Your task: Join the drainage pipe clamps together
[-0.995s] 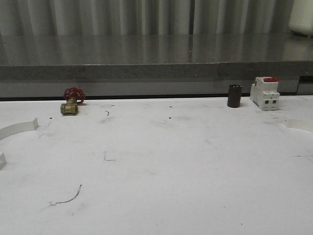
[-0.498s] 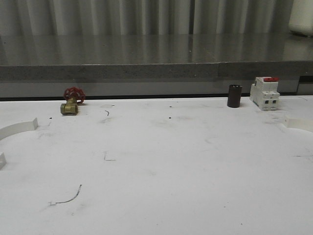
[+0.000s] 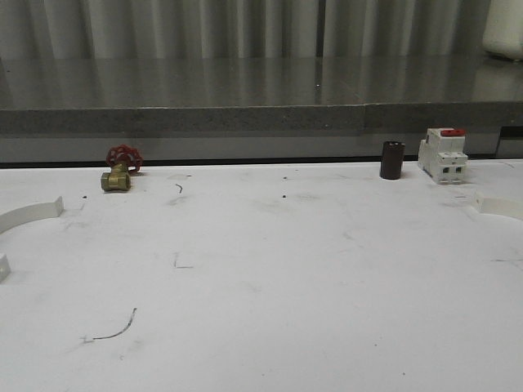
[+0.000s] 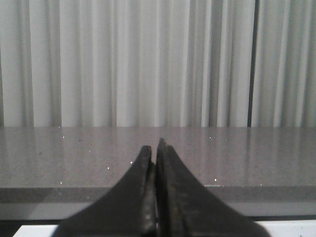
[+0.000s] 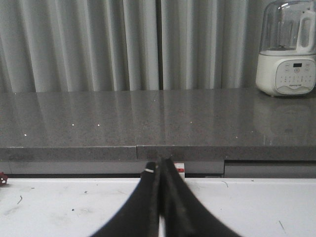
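White clamp halves point(image 3: 29, 214) point(image 3: 500, 206) unmoved at table point(image 3: 270, 269) edges, both grippers' point(image 4: 154, 148) point(image 5: 159, 165) jaws pressed together

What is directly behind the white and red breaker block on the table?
Behind the breaker block runs the grey front of a stone counter. The strip of that front just behind the block is covered by it and cannot be seen.

Table point(image 3: 270, 269): clamps point(image 3: 29, 214), valve point(image 3: 120, 169), breaker point(image 3: 443, 154).
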Available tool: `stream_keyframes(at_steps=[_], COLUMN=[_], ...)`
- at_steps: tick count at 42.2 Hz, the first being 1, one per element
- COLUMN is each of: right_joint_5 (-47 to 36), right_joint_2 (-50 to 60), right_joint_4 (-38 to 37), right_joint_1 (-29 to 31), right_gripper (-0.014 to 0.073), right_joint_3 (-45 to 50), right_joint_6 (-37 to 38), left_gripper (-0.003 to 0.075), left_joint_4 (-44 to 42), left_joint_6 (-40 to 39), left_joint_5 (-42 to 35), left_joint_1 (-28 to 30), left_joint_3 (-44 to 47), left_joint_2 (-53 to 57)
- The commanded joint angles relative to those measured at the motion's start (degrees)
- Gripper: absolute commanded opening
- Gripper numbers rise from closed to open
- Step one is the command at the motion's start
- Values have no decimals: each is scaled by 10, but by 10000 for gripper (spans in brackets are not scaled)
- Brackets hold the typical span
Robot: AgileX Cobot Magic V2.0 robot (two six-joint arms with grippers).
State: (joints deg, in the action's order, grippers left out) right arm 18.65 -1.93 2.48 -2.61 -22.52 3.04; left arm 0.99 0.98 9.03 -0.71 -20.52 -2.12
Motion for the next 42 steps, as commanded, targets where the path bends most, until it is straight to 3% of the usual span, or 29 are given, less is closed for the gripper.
stream_keyframes(at_steps=[1,10,24,36,40,42], right_joint_5=[-3,56,157,167,181,185], right_joint_2=[-49,-164,-310,-383,-401,-410], right_joint_4=[-3,-3,-3,-3,-3,-3], right_joint_1=[3,3,3,3,3,3], right_gripper=[-69,-69,-69,-64,-1,76], right_joint_3=[-75,-166,-170,-170,-170,-170], right_joint_6=[-4,-4,-4,-4,-4,-4], left_gripper=[-20,-20,-20,-20,-11,35], left_joint_4=[-2,-2,-2,-2,-2,-2], left_joint_6=[-2,-2,-2,-2,-2,-2], left_joint_5=[12,129,151,154,154,153], left_joint_1=[-4,-4,-4,-4,-4,-4], left_joint_3=[-80,-180,-158,-149,-149,-149], left_joint_2=[-48,-158,-272,-337,-350,-359])
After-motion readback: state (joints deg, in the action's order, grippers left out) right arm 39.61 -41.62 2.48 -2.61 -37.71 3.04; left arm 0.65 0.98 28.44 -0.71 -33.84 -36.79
